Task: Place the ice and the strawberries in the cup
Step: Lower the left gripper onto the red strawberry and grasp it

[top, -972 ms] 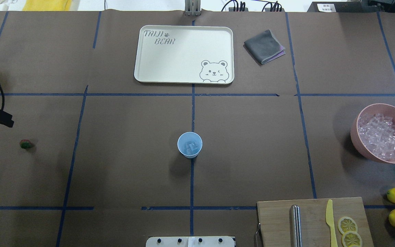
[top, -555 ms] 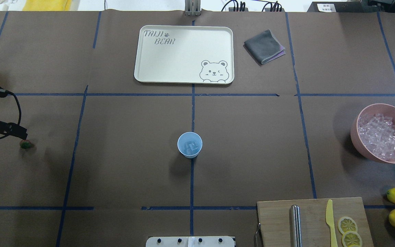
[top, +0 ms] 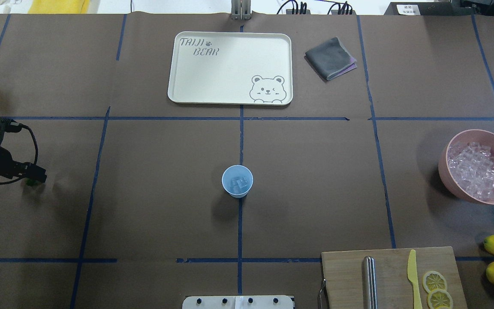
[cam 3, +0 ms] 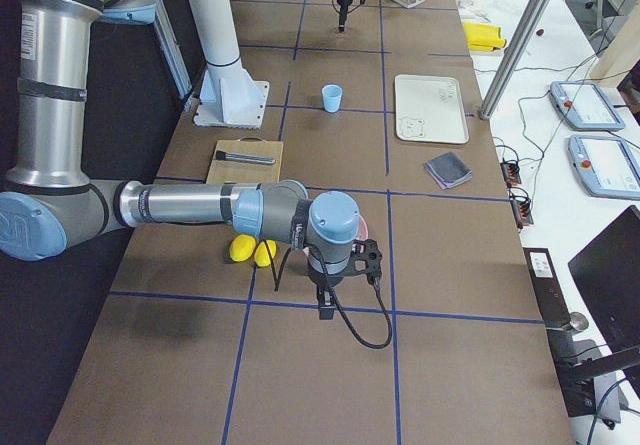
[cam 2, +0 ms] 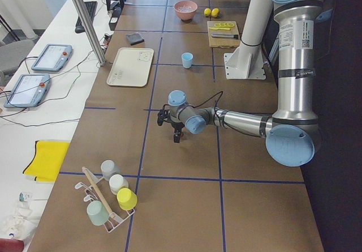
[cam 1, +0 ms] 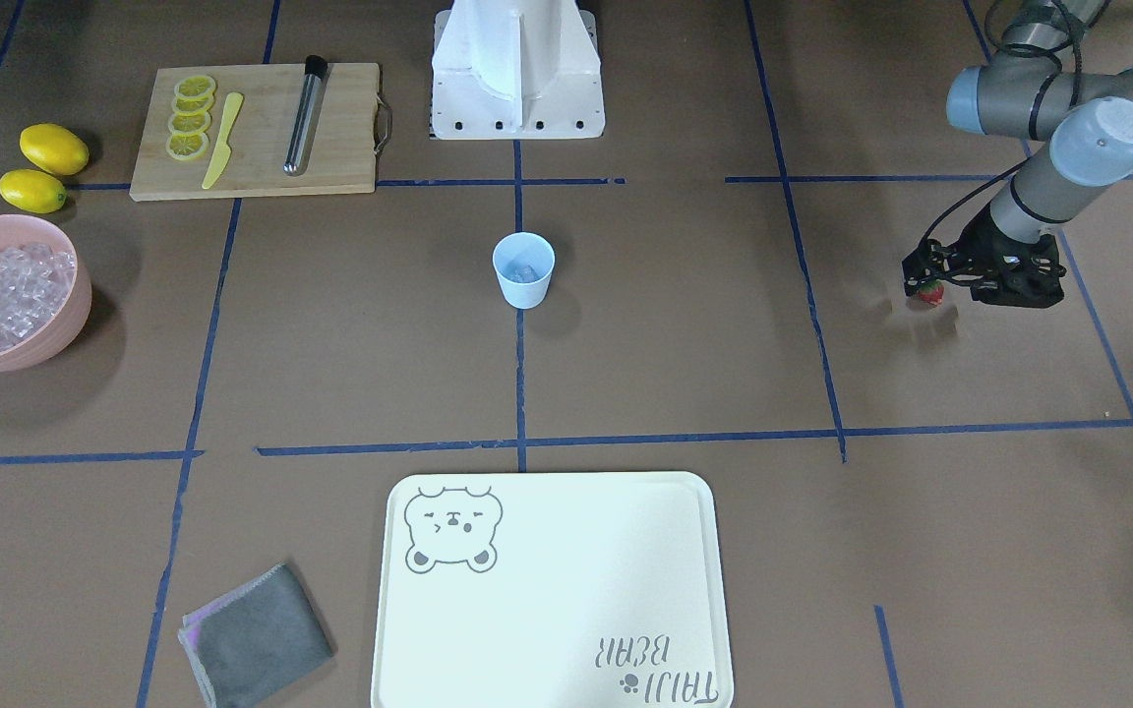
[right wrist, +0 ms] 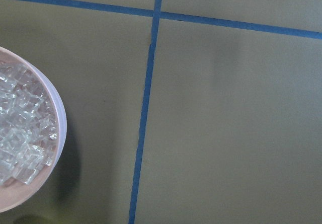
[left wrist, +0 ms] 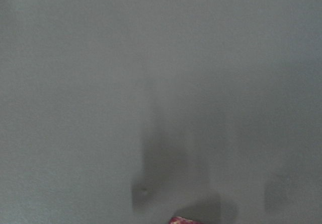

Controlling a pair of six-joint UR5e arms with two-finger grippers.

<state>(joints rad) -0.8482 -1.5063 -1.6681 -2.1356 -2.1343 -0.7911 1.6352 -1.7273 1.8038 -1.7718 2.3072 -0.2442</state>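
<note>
Hovering right on the strawberry [cam 1: 931,293] at the left end of the bench [cam 1: 685,374], the left gripper [cam 1: 924,278]: clenched or loose, I can't tell. Some ice [cam 1: 525,270] already sits in the cup [cam 1: 524,287] mid-bench; the strawberry, well apart from it, has yet to go in.

Cup [cam 1: 524,291] upright at table centre, on the blue tape line, with some ice [cam 1: 525,269] inside. Left arm enters at view's right. The left gripper [cam 1: 924,277] is low over the table, tips at the strawberry [cam 1: 931,294]; whether the jaws are clenched or loose, I can't tell. Pink bowl [cam 1: 50,334] at far view-left, heaped with cubes. Toward the robot from it: two lemons [cam 1: 54,147], then board [cam 1: 345,147] carrying slices [cam 1: 191,116], yellow knife [cam 1: 220,155] and metal rod [cam 1: 303,116]. Tray [cam 1: 566,580] and grey cloth [cam 1: 257,634] at near edge.
</note>
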